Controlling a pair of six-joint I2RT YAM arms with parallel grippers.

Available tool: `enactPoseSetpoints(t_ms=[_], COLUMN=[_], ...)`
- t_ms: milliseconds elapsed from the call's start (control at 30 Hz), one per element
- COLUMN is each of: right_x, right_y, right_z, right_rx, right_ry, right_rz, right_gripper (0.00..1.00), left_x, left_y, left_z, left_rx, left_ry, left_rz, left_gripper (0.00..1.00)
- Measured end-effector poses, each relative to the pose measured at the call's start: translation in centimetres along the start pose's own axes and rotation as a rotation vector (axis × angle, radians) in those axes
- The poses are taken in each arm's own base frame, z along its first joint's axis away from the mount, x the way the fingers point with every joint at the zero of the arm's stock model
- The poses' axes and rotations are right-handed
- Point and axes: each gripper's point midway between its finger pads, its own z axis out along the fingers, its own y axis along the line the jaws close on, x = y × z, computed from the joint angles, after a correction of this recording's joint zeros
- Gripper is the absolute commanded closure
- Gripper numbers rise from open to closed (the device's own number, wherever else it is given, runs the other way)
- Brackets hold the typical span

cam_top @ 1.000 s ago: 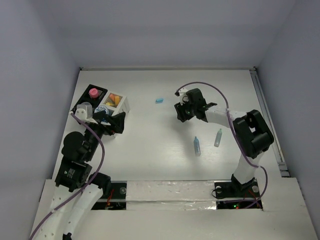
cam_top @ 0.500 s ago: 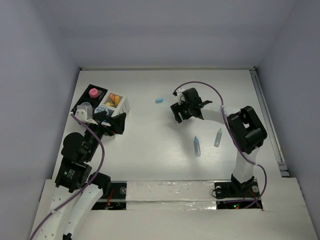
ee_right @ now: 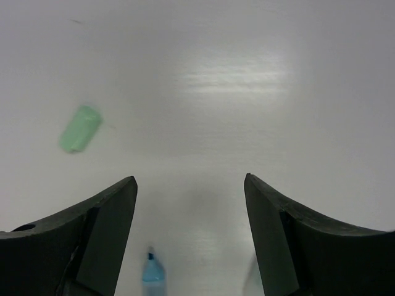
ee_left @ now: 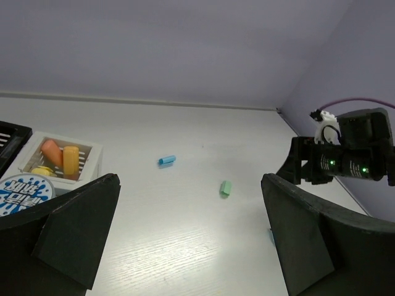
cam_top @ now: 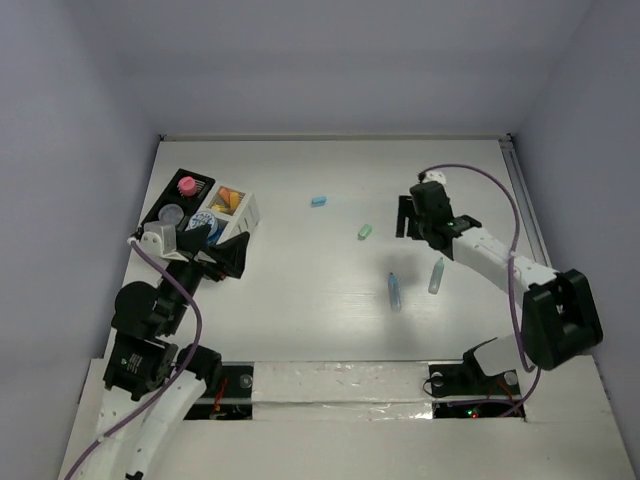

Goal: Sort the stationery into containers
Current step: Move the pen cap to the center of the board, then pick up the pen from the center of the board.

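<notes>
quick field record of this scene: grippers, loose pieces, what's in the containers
left gripper: open, empty, beside white box
right gripper: open, empty, near green stick
loose pieces: green stick, blue stick, blue bottle-shaped piece, pale green bottle-shaped piece
black tray: holds pink piece
white box: holds orange stick, yellow stick

Loose green stick (cam_top: 365,232), blue stick (cam_top: 319,200) and two bluish pointed pieces (cam_top: 394,291) (cam_top: 437,275); black tray (cam_top: 203,183) beside part-filled white box (cam_top: 251,210).

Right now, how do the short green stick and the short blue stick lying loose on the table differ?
The short green stick lies nearer the right gripper; the short blue stick lies farther back. Green is angled diagonally, blue almost crosswise. Both are loose, similar-sized stubs.
</notes>
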Motion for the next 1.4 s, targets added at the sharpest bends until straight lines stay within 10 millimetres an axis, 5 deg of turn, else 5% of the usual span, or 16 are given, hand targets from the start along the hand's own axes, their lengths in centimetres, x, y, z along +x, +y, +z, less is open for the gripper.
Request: enactPoseSetpoints(t_ms=[233,400,500,667,967,1100,1400], right_x=[8.3,9.6,10.6,13.0,12.9,12.4,11.5], right_y=[-8.6,-9.1,-9.0,-8.8,-8.9,-8.8,-8.2], right_z=[-2.6,-3.1,-2.6,-1.4,0.1,0.6,0.3], right_rx=[0.263,0.29,0.292,0.295,0.264,0.248,0.183], right_ry=[0.194,0.238,0.282,0.384,0.433,0.437,0.405], right_rz=[0.192,0.241,0.251,0.251,0.301,0.304,0.29], right_gripper=[0.24,0.28,0.39,0.43,0.64,0.92,1.0], left_x=[0.0,0.1,0.1,0.1,0.6,1.0,3.8], left_y=[-1.3,-1.8,-2.0,-2.1,-1.0,-1.0,-3.2], left_z=[-0.6,-0.7,-0.9,-0.9,-0.5,-0.2,1.0], left_rx=[0.061,0.084,0.094,0.098,0.027,0.025,0.15], left_ry=[0.001,0.007,0.005,0.005,0.02,0.042,0.167], left_rz=[0.004,0.008,0.007,0.006,-0.041,-0.06,-0.072], left_gripper=[0.01,0.01,0.01,0.01,0.01,0.01,0.01])
